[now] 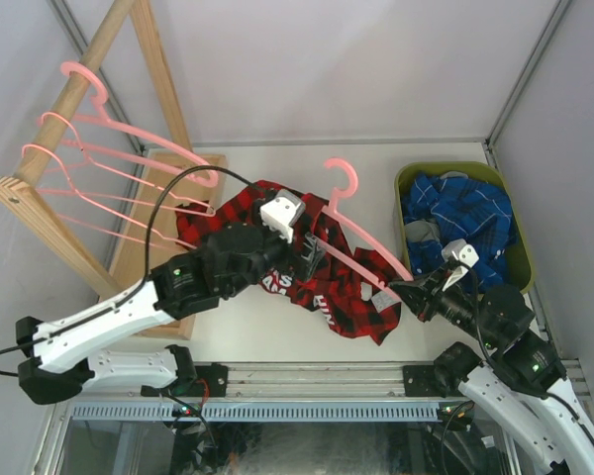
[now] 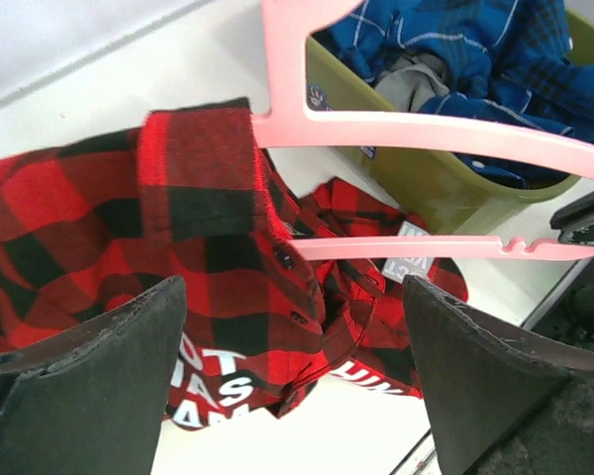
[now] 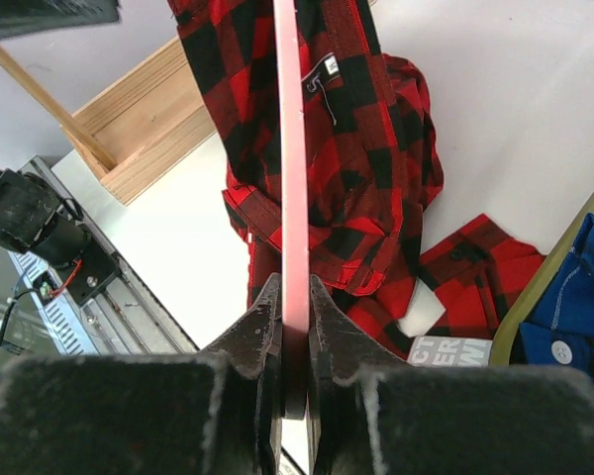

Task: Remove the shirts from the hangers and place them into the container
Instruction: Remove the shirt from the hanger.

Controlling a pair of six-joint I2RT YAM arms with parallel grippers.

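My left arm (image 1: 218, 267) hides the middle of the red shirt (image 1: 351, 312), left of the bin (image 1: 455, 166). Inside the bin the blue shirt (image 1: 465, 213) buries most of the grey shirt (image 2: 414, 77). Folds swallow half the white lettering (image 2: 213, 396). My right wrist view cuts off the hook of the hanger (image 3: 289, 148).

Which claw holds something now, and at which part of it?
The right claw grips the thin pink plastic hanger at the outer end of its frame. The left claw is open above the red-black plaid shirt and holds nothing.
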